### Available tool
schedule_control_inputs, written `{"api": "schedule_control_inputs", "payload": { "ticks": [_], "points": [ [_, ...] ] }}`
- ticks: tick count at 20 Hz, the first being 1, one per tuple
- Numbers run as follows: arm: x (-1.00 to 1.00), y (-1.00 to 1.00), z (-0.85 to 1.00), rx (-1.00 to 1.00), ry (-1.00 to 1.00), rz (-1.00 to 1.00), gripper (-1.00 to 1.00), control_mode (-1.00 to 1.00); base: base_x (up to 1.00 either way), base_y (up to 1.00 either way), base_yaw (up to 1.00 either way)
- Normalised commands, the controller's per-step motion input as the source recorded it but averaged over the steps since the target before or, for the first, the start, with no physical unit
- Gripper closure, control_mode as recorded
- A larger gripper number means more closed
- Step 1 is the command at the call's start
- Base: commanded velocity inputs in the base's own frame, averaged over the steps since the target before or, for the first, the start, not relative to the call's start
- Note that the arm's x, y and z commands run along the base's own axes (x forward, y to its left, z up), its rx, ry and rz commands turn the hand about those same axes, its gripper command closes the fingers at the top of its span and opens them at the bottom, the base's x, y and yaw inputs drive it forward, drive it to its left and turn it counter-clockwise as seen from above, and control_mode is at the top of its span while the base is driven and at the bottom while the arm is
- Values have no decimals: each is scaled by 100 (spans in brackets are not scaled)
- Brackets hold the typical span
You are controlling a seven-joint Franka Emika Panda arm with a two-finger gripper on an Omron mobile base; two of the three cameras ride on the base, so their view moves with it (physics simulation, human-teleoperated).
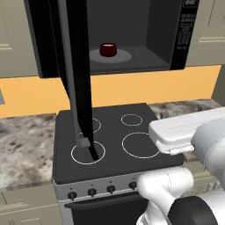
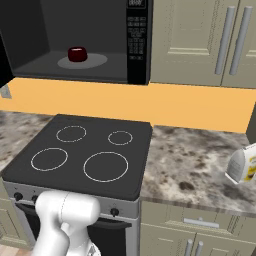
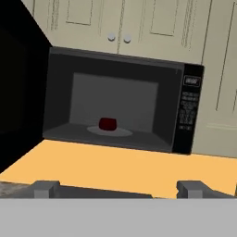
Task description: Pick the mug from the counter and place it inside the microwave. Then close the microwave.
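Note:
The dark red mug (image 1: 108,49) (image 2: 77,54) (image 3: 107,124) stands upright on the grey turntable plate (image 1: 125,56) inside the black microwave (image 1: 184,35) (image 2: 137,45) (image 3: 187,111). The microwave's tall black door (image 1: 74,66) (image 3: 18,92) is swung wide open to the left. My gripper (image 3: 119,189) is open and holds nothing. It is drawn back from the microwave and faces its cavity, with the grey fingertips (image 3: 44,187) far apart. The speckled counter (image 1: 22,140) (image 2: 200,160) lies on both sides of the stove.
A black four-ring stovetop (image 1: 114,132) (image 2: 85,155) sits below the microwave, with knobs along its front. A white and yellow container (image 2: 243,165) stands on the counter at the far right. Beige cabinets (image 2: 200,35) (image 3: 139,23) surround the microwave, and an orange wall band (image 2: 175,105) runs below it.

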Motion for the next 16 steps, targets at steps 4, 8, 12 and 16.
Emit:
{"api": "schedule_control_inputs", "payload": {
  "ticks": [4, 8, 12, 16],
  "points": [
    [-74, 1, 1, 0, -6, -13, -100, -100, 0, 0, 0],
    [-60, 0, 0, 0, -9, -23, -100, -100, 0, 0, 0],
    [-49, 4, 0, 0, -8, -24, -100, -100, 0, 0, 0],
    [-33, 6, 0, 0, -1, -29, -100, -100, 0, 0, 0]
  ]
}}
